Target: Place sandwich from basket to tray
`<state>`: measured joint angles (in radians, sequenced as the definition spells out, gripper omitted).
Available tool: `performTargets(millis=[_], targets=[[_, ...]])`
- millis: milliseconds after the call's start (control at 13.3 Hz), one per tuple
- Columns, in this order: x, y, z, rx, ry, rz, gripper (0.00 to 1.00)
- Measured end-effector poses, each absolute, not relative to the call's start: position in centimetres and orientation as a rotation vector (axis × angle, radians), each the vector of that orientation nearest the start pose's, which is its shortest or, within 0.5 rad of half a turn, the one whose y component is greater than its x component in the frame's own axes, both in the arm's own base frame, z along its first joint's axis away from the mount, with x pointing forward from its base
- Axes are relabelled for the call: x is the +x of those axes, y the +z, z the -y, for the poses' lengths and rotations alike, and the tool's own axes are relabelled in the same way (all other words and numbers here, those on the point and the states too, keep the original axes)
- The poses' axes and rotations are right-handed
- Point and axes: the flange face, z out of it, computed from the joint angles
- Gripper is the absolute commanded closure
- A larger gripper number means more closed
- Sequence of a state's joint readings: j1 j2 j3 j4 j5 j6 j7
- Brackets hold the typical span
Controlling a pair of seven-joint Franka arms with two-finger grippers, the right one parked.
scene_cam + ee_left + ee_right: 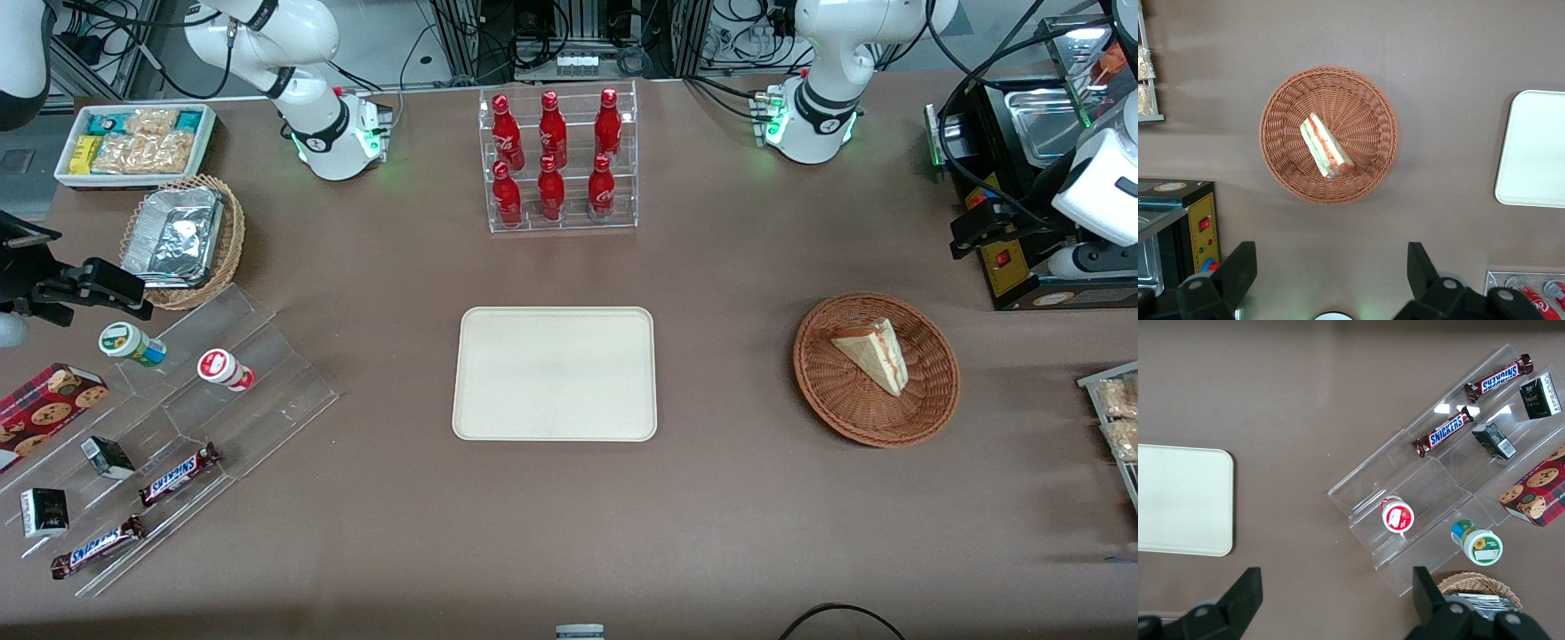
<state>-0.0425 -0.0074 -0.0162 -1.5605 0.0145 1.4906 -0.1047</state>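
The claw [1328,277] hangs released, fingers wide, high above the tabletop [756,498]. The tray [556,373] lies bare. In the wicker basket [925,404] rests the sandwich [873,353]: light, soft, probably slippery in its wrap; pinch its flat bread faces gently.

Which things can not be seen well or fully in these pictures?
- Gripper: the left wrist view's edge cuts off its body; jaws stand open, high over the table, short of the basket.
- Sandwich: filling too small to name in the front view.
- Tray: cut off by the left wrist view's edge.
- Bottles: labels too small in the front view.
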Motion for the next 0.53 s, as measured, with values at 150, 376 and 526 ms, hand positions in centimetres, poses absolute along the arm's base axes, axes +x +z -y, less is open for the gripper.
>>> performTargets(millis=[150, 376, 526], targets=[[54.3, 62.7, 3.0, -3.120, 0.095, 0.073, 0.00], [54.3, 62.7, 2.7, -3.120, 0.095, 0.081, 0.00], [54.5, 62.1, 1.8, -3.116, 0.113, 0.110, 0.00]])
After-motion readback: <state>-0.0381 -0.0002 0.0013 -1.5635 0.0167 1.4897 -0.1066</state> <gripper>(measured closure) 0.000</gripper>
